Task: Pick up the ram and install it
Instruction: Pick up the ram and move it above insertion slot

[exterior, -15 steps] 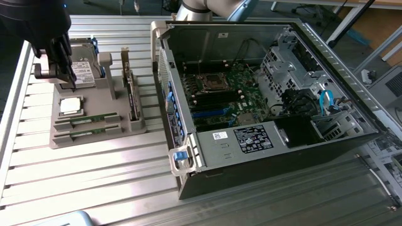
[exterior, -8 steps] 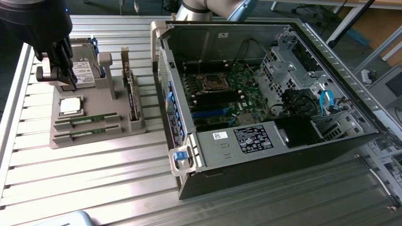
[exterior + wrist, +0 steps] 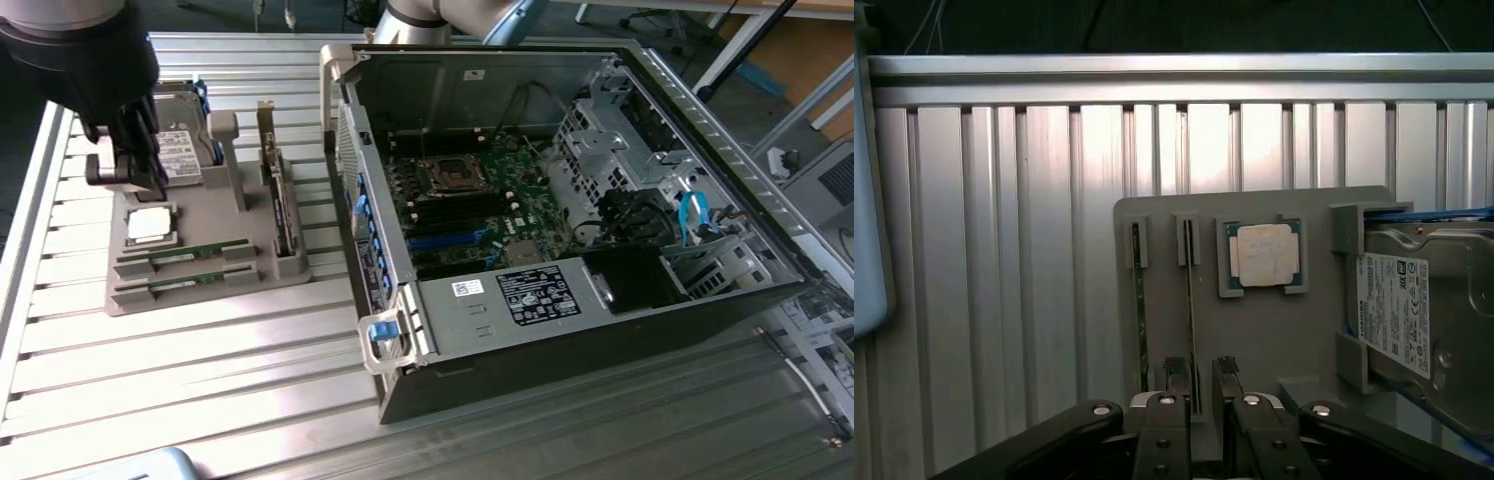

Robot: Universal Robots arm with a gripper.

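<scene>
The gripper [image 3: 1200, 372] hangs over the grey tray [image 3: 1274, 340], fingers [image 3: 1174, 376] parted and holding nothing. The ram [image 3: 1191, 310] stands on edge in its slot beside the CPU [image 3: 1264, 255], and its long axis runs straight out from the gap between those fingers.

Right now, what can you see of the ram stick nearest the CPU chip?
The ram stick is a long, thin green board standing on edge in a slot of the grey holder. It runs parallel to a second stick and sits beside the CPU. Holder blocks bracket its ends. The open fingers hover above one end, straddling its line without touching it.
</scene>
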